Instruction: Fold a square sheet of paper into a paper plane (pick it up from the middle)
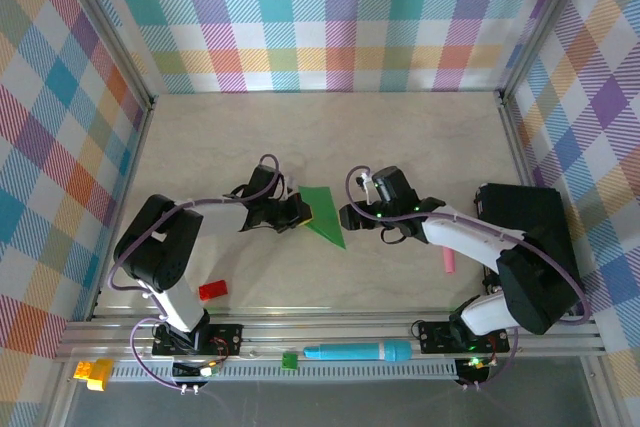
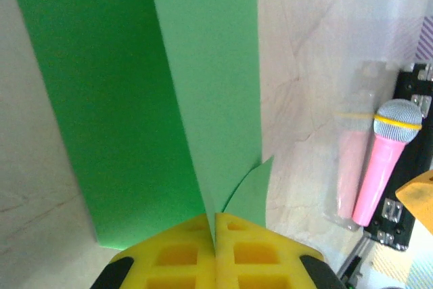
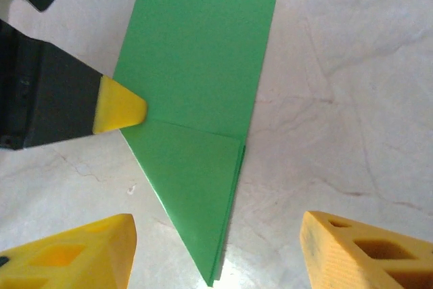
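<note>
The bright-green sheet of paper (image 1: 325, 215) lies on the table between the two arms, folded into a narrow layered shape with one sharp tip. My left gripper (image 1: 303, 213) is shut on its left edge; in the left wrist view the yellow pads (image 2: 257, 248) meet on a raised fold of the paper (image 2: 135, 99). The right gripper (image 1: 350, 215) hovers just right of the paper, open. In the right wrist view its fingers (image 3: 81, 255) stand wide apart on either side of the paper's pointed tip (image 3: 213, 272) without touching it.
A pink toy microphone (image 2: 389, 160) in a clear bag lies right of the paper, by a black box (image 1: 520, 209). A red block (image 1: 212, 290) sits front left. On the front rail lie a teal marker (image 1: 358, 351), a tiny green block (image 1: 290, 359) and a yellow block (image 1: 93, 373).
</note>
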Controlling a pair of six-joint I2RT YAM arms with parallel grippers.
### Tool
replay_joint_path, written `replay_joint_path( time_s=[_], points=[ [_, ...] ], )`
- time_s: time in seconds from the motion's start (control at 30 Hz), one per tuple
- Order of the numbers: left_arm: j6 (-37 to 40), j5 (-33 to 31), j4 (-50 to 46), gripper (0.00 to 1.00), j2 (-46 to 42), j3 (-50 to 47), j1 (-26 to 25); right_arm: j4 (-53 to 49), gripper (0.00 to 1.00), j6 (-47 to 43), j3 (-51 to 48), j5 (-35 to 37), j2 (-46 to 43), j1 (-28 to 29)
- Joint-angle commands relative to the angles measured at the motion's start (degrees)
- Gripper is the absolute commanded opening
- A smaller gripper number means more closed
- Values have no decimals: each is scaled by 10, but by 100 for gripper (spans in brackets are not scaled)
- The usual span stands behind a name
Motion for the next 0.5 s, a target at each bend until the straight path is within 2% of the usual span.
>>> replay_joint_path(
  time_s=[0.0, 0.17, 0.27, 0.47],
  points=[
    [-13, -45, -67, 5, -22, 29, -11, 27, 64, -71, -23, 4, -1, 3],
    [-22, -76, -135, 4, -16, 66, -23, 56, 56, -121, -28, 9, 15, 44],
    [-34, -78, -144, 4, -8, 76, -27, 64, 49, -136, -18, 17, 39, 67],
    [-46, -81, -159, 4, -1, 92, -33, 72, 43, -147, 14, 40, 99, 98]
  ],
)
